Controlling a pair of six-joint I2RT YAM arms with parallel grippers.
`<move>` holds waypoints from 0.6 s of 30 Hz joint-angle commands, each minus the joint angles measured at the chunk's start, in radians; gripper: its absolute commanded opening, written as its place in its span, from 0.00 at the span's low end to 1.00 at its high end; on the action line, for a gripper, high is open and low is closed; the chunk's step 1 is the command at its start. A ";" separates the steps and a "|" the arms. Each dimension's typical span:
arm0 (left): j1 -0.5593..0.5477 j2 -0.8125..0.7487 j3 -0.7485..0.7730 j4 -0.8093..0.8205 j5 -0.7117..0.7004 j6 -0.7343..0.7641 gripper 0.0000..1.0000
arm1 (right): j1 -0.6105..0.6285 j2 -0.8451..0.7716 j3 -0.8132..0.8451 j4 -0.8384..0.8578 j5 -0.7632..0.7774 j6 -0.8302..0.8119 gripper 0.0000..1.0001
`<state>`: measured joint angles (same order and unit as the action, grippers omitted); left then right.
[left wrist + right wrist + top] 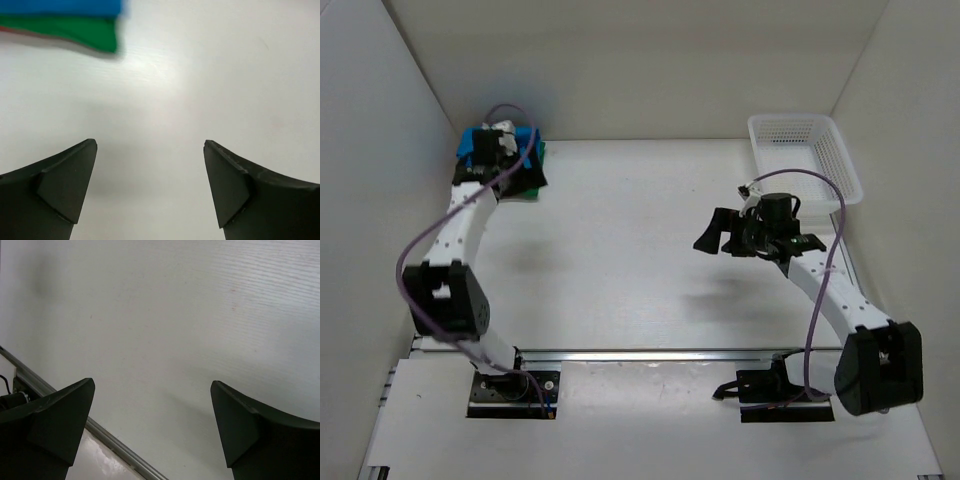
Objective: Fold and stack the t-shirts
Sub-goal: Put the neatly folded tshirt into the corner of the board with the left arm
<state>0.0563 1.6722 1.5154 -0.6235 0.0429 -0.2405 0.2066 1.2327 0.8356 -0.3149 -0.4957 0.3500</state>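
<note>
Looked down on a matt white bench (630,260), boxed in on three sides by plain white panels: left wall (370,150), back wall (640,60), right wall (910,90). Found the side panels meeting the back one at straight vertical seams. Noted a silver metal rail (650,354) running along the near edge of the bench, with a glossier white board (650,430) in front of it. Made out fine parallel grain lines across the surface in the right wrist view. Saw even, diffuse light, soft-edged grey shadows lying on the bench, and a brighter sheen near the middle of the left wrist view.
</note>
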 commanded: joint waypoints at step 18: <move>-0.107 -0.726 -0.695 -0.024 -0.032 -0.023 0.98 | 0.007 -0.375 -0.236 -0.024 0.069 -0.016 0.99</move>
